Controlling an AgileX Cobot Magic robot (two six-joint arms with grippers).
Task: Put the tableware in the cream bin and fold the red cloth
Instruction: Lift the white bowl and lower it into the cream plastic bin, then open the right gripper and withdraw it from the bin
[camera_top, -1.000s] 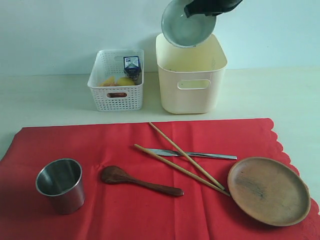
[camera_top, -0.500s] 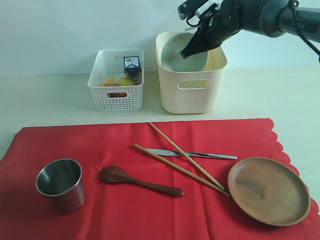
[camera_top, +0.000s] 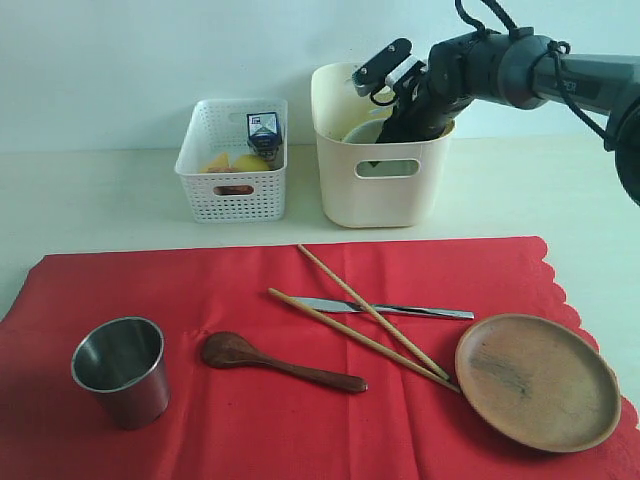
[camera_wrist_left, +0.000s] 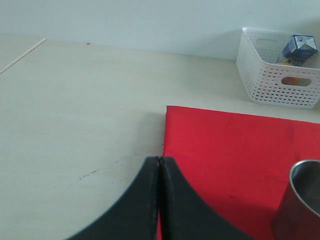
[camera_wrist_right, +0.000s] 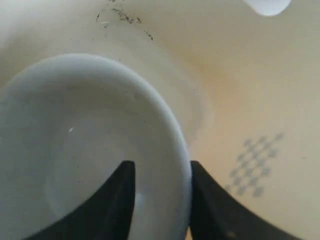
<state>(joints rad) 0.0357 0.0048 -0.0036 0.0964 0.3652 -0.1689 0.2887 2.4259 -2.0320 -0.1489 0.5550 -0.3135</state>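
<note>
Red cloth (camera_top: 300, 430) lies flat and unfolded across the front of the surface (camera_top: 100, 200), scalloped edge at the right.

Left end effector (camera_wrist_left: 159, 162): fingers pressed together, nothing between them. It hangs above the cloth's left edge, with the steel cup (camera_wrist_left: 300, 200) just beside it.

On the cloth, left to right:
- steel cup, upright, at the left front
- dark wooden spoon (camera_top: 275, 362), bowl end toward the cup
- two chopsticks (camera_top: 370, 325), lying diagonally and converging toward the right
- silver knife (camera_top: 400, 310), lying under the chopsticks and crossed by both
- brown plate (camera_top: 537, 380), at the right front, its rim near the chopstick tips

Behind the cloth, on the bare surface:
- white perforated basket (camera_top: 210, 195), holding a blue-white carton (camera_top: 264, 132) and some yellow food
- cream bin (camera_top: 350, 195), just to the right of the basket and apart from it

Right end effector (camera_wrist_right: 161, 165): reaches down into the cream bin. Its fingers are moderately parted and straddle the rim of the white bowl (camera_wrist_right: 90, 150), one inside the bowl and one outside. The inner finger appears clear of the rim. The bowl sits low inside the bin, tilted against the wall.
</note>
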